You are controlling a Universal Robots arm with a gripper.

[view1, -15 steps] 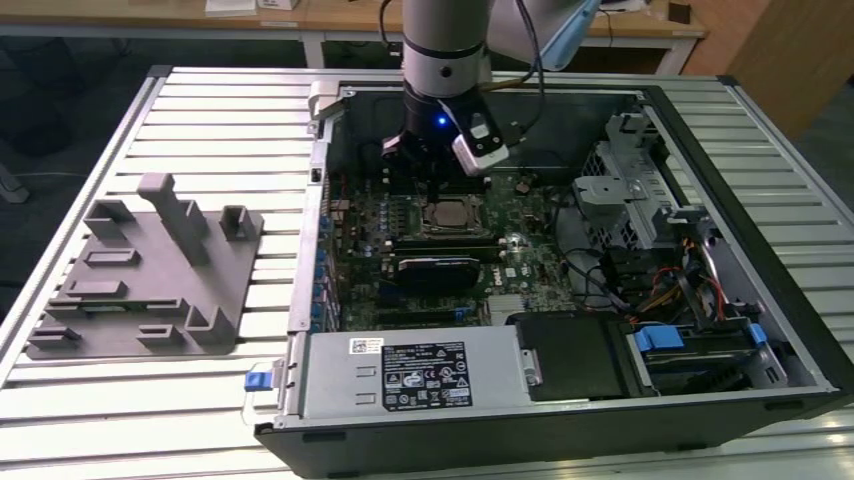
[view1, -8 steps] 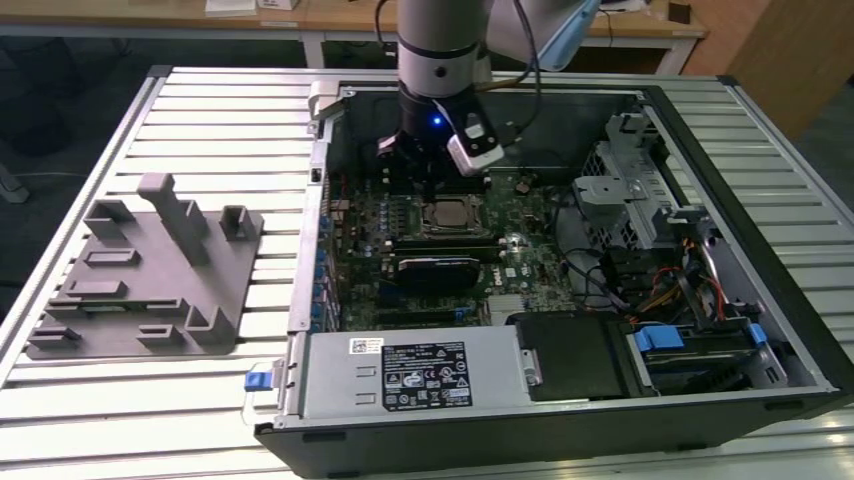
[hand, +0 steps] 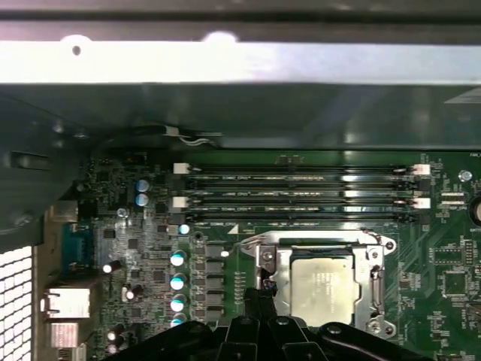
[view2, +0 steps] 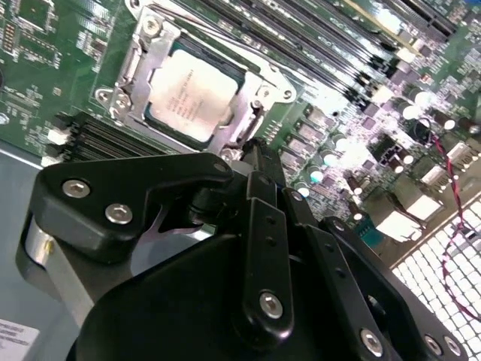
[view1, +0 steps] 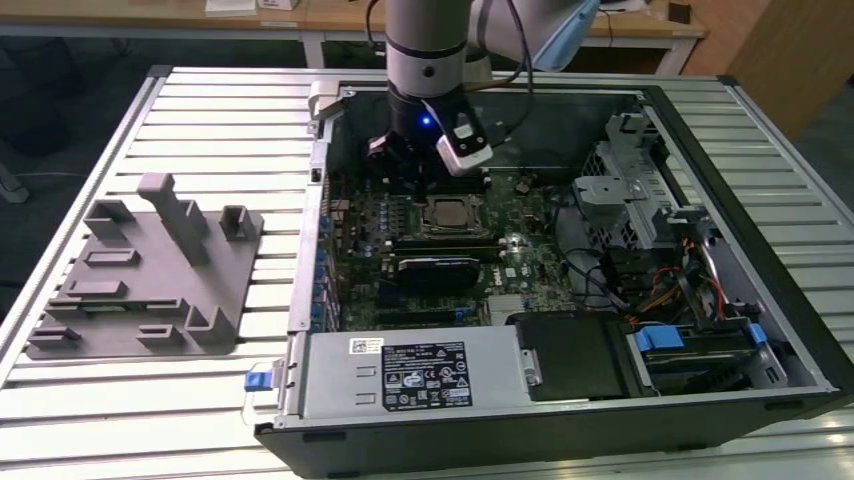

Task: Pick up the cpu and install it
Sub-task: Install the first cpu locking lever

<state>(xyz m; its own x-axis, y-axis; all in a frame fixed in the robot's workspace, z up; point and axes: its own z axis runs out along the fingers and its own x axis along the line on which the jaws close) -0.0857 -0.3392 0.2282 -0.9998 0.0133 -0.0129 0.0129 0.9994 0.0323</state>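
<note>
The cpu [view1: 451, 212] is a small square chip with a silvery top. It lies flat inside the metal socket frame [hand: 376, 282] on the green motherboard [view1: 521, 250], within the open computer case. In both wrist views the cpu [view2: 192, 94] [hand: 322, 284] rests in the socket with nothing gripping it. My gripper [view1: 422, 183] hangs just above the board at the socket's edge, beside the chip. Its black fingers come together to one narrow tip [view2: 252, 147] [hand: 264, 289], shut and holding nothing.
A grey tray [view1: 147, 270] with upright posts lies on the slatted table on the exterior view's left. Inside the case are memory slots [hand: 301, 192], a black block [view1: 434, 270] near the socket, the power supply [view1: 414, 370], and drive cages with cables [view1: 641, 200].
</note>
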